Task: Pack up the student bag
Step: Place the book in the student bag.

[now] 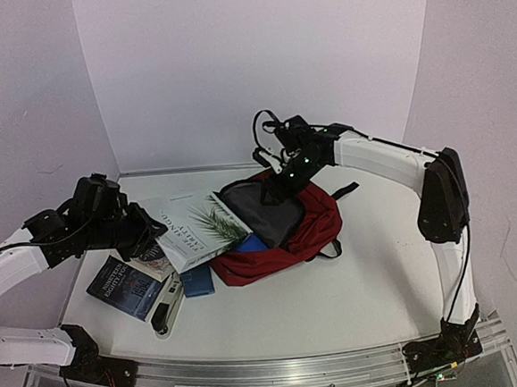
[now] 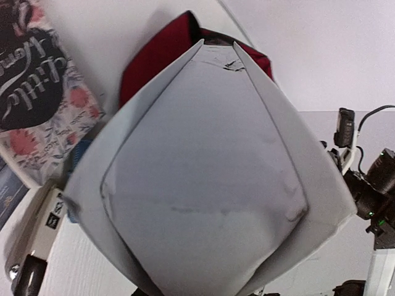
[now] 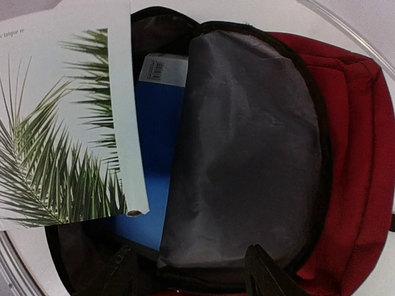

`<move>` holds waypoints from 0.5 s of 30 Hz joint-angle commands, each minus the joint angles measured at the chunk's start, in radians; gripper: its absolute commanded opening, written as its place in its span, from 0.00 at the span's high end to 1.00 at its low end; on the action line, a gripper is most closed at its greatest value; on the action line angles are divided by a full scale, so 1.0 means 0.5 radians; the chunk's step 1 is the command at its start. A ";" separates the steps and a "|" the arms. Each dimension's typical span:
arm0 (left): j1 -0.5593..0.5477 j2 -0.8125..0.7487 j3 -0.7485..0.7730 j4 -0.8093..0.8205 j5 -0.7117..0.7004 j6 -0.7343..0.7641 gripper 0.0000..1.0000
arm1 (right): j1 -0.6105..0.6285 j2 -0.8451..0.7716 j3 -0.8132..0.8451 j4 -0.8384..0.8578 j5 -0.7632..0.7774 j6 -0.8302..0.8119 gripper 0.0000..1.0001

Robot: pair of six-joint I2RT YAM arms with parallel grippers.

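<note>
Left end effector (image 1: 141, 231) was clamped on the near edge of a white palm-leaf book (image 1: 194, 227), whose far corner was tipped into the mouth of the student bag (image 1: 319, 220). The bag lay flat at mid tabletop (image 1: 365, 293), with a blue book (image 3: 154, 148) inside. Right end effector (image 3: 194, 268) stood wide over the grey lining (image 3: 247, 154) at the rim, gripping nothing evident. Being soft, limp fabric, the bag would probably sag shut and slide if pushed; the stitched rim of the opening looked the firmest hold.
</note>
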 commanded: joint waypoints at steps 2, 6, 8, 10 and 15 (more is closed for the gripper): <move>0.002 -0.090 0.100 -0.445 -0.285 -0.237 1.00 | 0.123 0.232 0.256 0.098 0.165 -0.006 0.41; 0.003 -0.154 0.103 -0.531 -0.348 -0.283 1.00 | 0.198 0.393 0.344 0.116 0.252 -0.029 0.41; 0.003 -0.161 0.100 -0.511 -0.353 -0.280 1.00 | 0.223 0.471 0.385 0.126 0.314 -0.038 0.41; 0.003 -0.149 0.097 -0.485 -0.350 -0.266 1.00 | 0.233 0.552 0.431 0.141 0.384 -0.052 0.41; 0.002 -0.099 0.115 -0.408 -0.311 -0.206 1.00 | 0.238 0.698 0.482 0.168 0.528 -0.111 0.41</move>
